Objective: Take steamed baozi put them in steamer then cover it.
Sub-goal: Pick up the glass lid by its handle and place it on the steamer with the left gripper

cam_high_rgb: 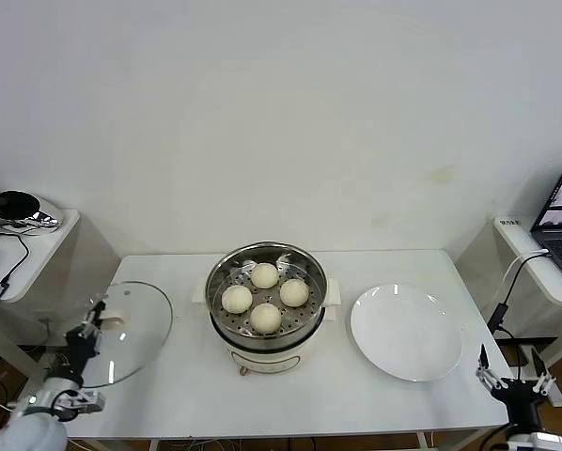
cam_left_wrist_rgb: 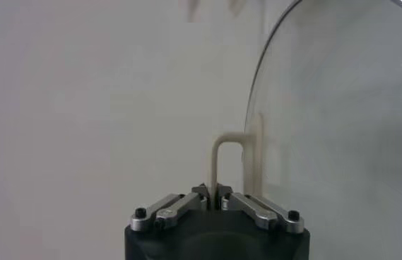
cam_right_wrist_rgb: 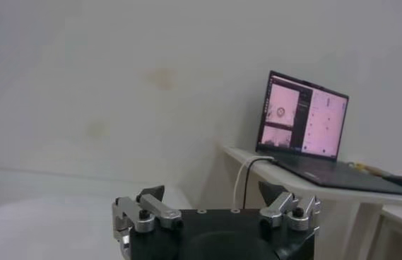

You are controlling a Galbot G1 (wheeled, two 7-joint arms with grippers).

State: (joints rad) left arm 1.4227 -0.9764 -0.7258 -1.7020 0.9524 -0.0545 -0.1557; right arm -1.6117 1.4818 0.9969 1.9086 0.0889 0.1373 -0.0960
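Four steamed baozi (cam_high_rgb: 265, 297) sit on the perforated tray inside the steamer (cam_high_rgb: 311, 319), centre of the head view, on the bench (cam_high_rgb: 356, 395). Loading looks done; covering remains.

Left end effector (cam_high_rgb: 95, 329), lower left of the head view: clamped down on the cream bar handle (cam_left_wrist_rgb: 222, 159) of the cover (cam_high_rgb: 140, 338). In the left wrist view the handle's loop rises straight from between the closed fingers (cam_left_wrist_rgb: 237, 201), its long axis running away from the camera, and the glass disc (cam_left_wrist_rgb: 342, 141) fills the right of the frame. Whether the cover is lifted clear of the bench or only tipped up on it is hard to judge from here.

Key relation: steamer lies to the right of the held cover in the head view, well apart, rim open upward. Left arm is nearer and already has the lid.

Right end effector (cam_high_rgb: 514, 378), lower right corner, parked off the bench edge, fingers spread wide, empty. White plate (cam_high_rgb: 405, 331) bare, right of the steamer.
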